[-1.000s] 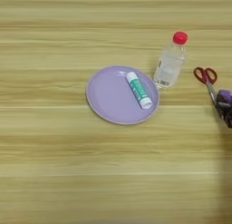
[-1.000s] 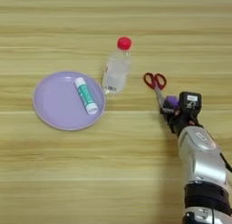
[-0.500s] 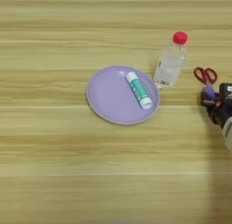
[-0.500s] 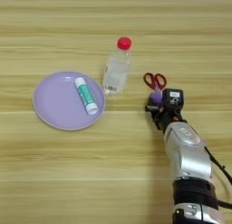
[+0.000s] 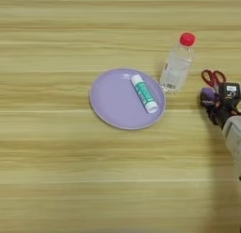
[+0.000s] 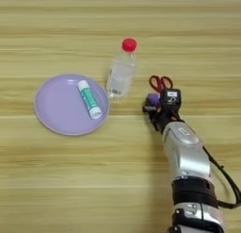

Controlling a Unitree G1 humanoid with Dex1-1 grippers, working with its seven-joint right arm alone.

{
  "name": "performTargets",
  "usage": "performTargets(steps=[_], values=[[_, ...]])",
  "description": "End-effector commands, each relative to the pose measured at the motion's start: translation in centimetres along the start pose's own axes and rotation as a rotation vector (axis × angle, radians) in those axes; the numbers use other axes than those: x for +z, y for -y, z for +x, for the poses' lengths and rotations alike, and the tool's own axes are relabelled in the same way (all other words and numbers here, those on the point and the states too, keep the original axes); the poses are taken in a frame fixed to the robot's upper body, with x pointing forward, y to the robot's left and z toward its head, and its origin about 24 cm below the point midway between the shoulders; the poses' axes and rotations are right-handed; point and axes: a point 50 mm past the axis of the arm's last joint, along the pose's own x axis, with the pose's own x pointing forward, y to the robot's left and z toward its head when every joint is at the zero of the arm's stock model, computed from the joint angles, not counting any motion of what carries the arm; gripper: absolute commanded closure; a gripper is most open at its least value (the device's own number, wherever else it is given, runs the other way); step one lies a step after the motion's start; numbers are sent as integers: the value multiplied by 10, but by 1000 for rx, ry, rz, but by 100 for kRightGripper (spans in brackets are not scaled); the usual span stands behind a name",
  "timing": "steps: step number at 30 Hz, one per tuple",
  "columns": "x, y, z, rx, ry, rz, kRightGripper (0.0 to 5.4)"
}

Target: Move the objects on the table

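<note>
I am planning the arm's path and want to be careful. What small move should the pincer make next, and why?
Probably keep carrying the purple block left toward the purple plate. The right pincer appears to hold the block just right of the bottle. The white tube already lies on the plate, so passing below the bottle seems safest to avoid tipping it.

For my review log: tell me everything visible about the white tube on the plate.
The white tube is small and cylindrical, with a green label around its middle and white ends. It looks like plastic. It lies flat on the right part of the round purple plate, slanted, its far end toward the upper left. Nothing but the plate touches it; the gripper is well off to its right.
</note>
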Motion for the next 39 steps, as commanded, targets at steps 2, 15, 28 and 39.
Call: performTargets(steps=[2,15,28,39], values=[[36,-8,9,27,133,-45,398],[28,-15,14,50,102,-40,398],[19,-20,17,78,70,-44,398],[16,-22,17,97,57,-57,398]])
